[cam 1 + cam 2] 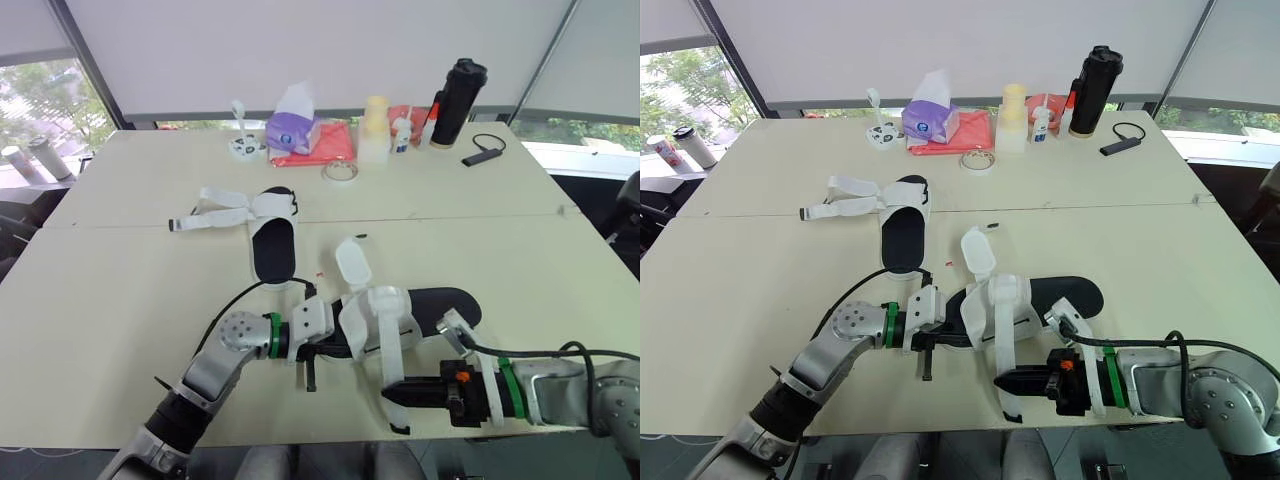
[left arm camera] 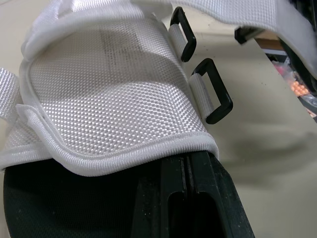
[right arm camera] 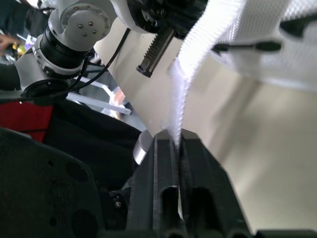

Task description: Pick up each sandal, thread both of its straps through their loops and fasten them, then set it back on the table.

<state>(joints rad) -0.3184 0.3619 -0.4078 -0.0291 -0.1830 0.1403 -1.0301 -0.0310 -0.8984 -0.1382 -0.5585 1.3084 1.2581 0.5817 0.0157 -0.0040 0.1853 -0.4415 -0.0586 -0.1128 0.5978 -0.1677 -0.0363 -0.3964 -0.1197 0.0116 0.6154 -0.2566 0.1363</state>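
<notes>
- Near your edge of the pale table (image 1: 120,300), the black-soled sandal with a white mesh upper (image 1: 440,305) sits between both grippers.
- Your left gripper (image 1: 330,350) has its fingers shut under the mesh upper at that sandal's left end.
- Your right gripper (image 1: 397,392), just in front of that sandal, pinches its long white webbing strap (image 1: 388,345) just short of the tip.
- Beyond that sandal, the matching second sandal (image 1: 272,245) lies flat with its straps loose.
</notes>
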